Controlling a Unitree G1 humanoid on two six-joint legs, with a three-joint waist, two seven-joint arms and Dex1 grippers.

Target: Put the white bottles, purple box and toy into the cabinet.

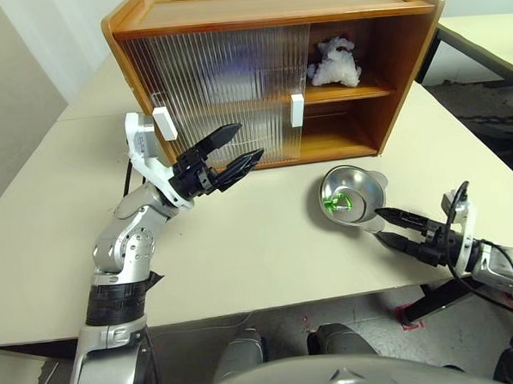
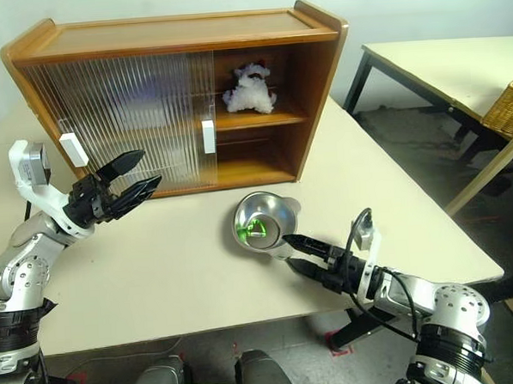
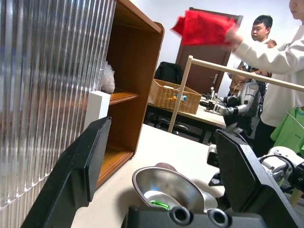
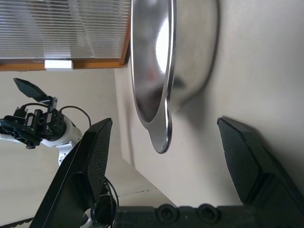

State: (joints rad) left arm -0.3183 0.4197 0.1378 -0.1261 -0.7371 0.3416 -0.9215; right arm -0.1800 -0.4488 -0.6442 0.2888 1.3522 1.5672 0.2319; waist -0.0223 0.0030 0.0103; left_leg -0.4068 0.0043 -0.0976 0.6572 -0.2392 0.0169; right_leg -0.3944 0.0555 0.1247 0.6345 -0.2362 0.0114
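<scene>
The brown cabinet (image 1: 273, 19) stands at the back of the table, its ribbed sliding doors (image 1: 217, 91) covering the left part. The fluffy white toy (image 1: 336, 63) sits on the upper shelf in the open right part. A faint purple patch (image 1: 233, 73) shows through the ribbed door; I cannot tell whether it is the purple box. The white bottles are hidden. My left gripper (image 1: 249, 139) hangs open and empty in front of the doors. My right gripper (image 1: 384, 223) is open low over the table, with the metal bowl's lip (image 4: 161, 137) just ahead of its fingers.
The round metal bowl (image 1: 351, 196) holds a small green item (image 1: 337, 205) and stands near the table's front right. A second table (image 2: 439, 62) and a wicker basket (image 2: 510, 110) are off to the right. People (image 3: 280, 52) stand in the background.
</scene>
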